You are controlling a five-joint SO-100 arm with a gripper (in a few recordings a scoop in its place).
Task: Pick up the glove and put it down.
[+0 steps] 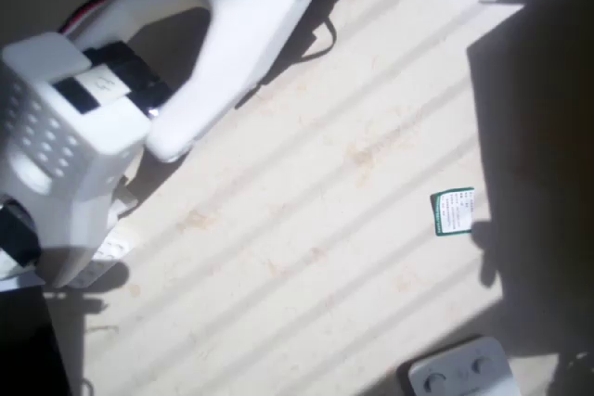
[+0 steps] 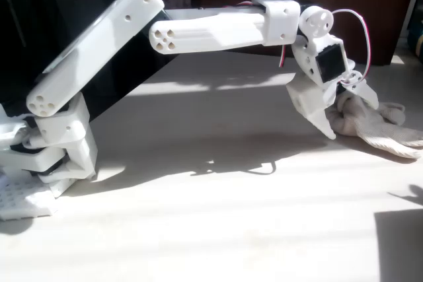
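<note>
A: Right of frame in the fixed view, hand is open at the glove.
B: Glove position?
A: On the surface, trailing right of the fingers.

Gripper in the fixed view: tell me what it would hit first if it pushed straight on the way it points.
The gripper points down and to the right, with the glove already at its tips. It would likely press into the glove first, then the table beneath, though depth is hard to judge.
</note>
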